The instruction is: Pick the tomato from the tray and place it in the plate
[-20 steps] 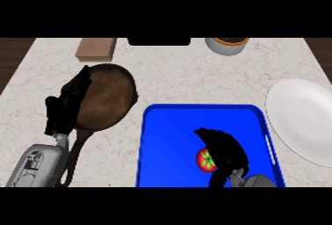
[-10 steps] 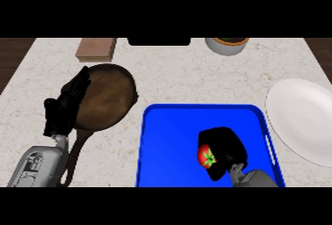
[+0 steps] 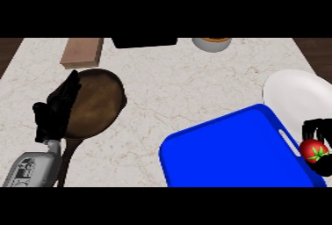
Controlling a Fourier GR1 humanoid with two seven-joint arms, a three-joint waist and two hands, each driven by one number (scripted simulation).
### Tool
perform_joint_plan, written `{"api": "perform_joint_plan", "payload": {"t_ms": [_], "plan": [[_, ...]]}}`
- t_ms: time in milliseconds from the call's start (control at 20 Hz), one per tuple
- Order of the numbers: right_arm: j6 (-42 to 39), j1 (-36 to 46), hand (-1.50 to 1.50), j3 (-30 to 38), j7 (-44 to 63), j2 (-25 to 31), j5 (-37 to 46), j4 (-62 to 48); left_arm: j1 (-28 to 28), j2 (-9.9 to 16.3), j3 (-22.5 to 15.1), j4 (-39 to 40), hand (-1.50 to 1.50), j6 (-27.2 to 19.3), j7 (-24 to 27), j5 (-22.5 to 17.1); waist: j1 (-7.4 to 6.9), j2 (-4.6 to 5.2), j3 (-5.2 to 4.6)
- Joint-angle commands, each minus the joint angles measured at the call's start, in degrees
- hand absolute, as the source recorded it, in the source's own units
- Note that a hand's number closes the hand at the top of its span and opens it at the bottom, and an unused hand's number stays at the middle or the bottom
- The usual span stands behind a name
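The red tomato with its green stalk is at the far right, held just past the right rim of the blue tray. My right hand curls round it, with black fingers above and below it. The tray lies askew on the counter, one corner pointing up towards the white plate. The plate sits at the right edge, just above the tomato. My left hand rests open at the left, fingers up, over the edge of the pan.
A brown frying pan lies at the left with its handle pointing down. At the counter's back stand a wooden block, a black object and a small plant pot. Bare marble lies between pan and tray.
My right hand has shut on the tomato and carried it right, off the tray's middle to its right rim. The tray has swung askew. The left hand has not moved.
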State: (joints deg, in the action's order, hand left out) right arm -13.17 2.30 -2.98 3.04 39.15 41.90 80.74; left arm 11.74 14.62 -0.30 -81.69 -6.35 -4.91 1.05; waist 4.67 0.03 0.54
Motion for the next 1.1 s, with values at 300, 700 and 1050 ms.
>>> {"api": "perform_joint_plan", "payload": {"t_ms": [300, 700, 1050], "plan": [[8.52, 1.78, 1.5, 25.5, -32.88, 12.46, -17.44, -14.88, -0.99, -0.91, -0.47, -0.1, 0.0, 0.02, 0.16, -0.18, -1.07, -0.11, 0.34], [-1.96, 3.58, 1.5, 33.86, -61.49, 20.56, -26.94, -32.94, 1.82, -1.48, -1.91, 0.79, 0.0, 1.03, 0.78, 0.61, -4.67, 0.49, -0.18], [-6.65, 12.39, 1.5, 26.05, -63.22, 21.7, -23.04, -43.79, 3.32, -2.46, -3.36, -1.44, 0.0, 1.47, -1.81, 1.42, -6.37, 0.35, -0.38]]}}
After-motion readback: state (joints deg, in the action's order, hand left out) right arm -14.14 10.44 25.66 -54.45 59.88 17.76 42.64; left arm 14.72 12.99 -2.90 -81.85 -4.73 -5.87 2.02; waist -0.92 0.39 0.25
